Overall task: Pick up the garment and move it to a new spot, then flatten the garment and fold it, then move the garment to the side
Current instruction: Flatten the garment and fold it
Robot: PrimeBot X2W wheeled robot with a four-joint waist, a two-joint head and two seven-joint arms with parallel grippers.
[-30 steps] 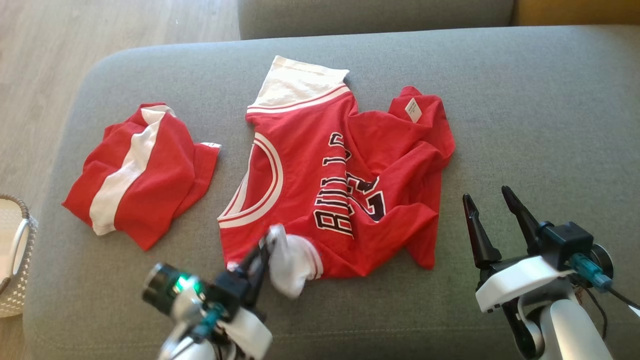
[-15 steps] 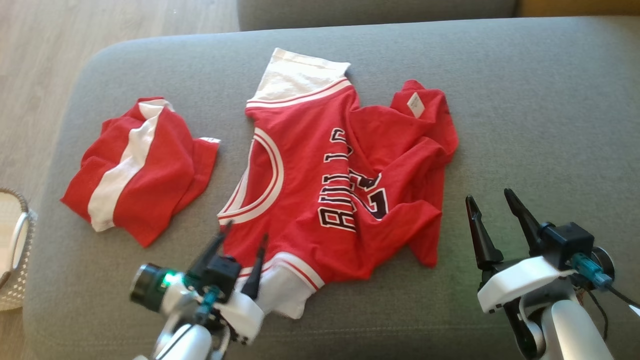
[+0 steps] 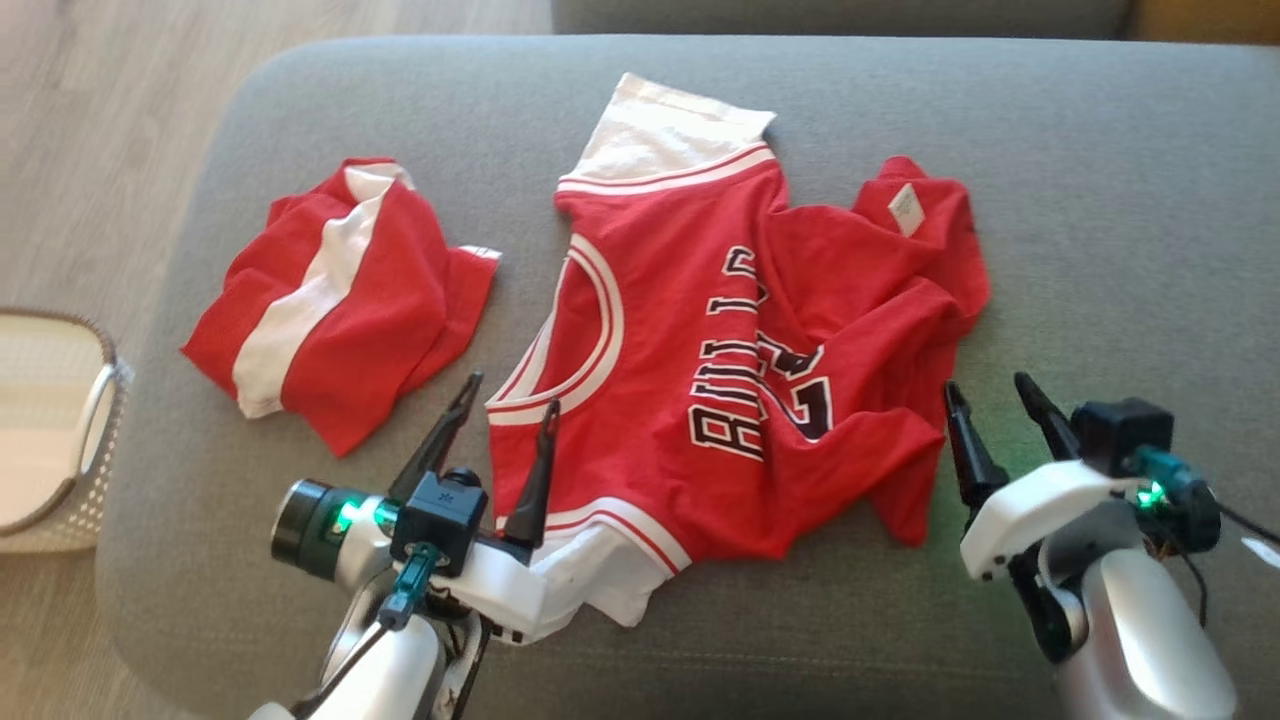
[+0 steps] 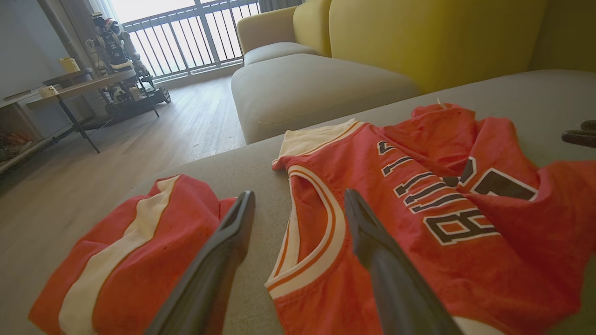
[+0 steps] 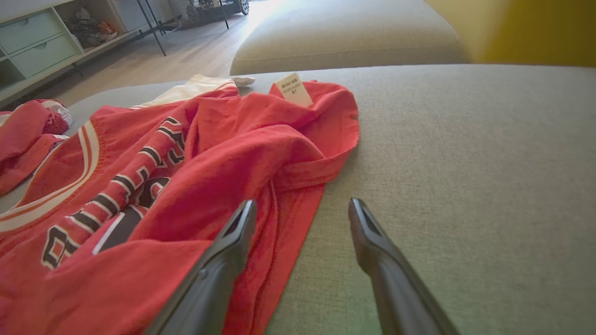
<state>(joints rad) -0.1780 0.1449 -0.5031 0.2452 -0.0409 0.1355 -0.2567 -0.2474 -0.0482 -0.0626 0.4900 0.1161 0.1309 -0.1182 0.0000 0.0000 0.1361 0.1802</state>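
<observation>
Garment [image 3: 720, 380] long axis left-right, collar leftward, left claw [image 3: 512, 392], right claw [image 3: 985, 382] both apart

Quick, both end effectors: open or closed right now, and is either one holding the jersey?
Left end effector: open, holding nothing, at the neckline of the red-and-white fabric basketball jersey.
Right end effector: open, holding nothing.

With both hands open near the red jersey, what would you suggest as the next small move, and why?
Probably ease the open right hand onto the jersey where it bunches alongside and pinch there: that side lies folded over and rumpled, while the part near the open left hand lies flatter.
</observation>
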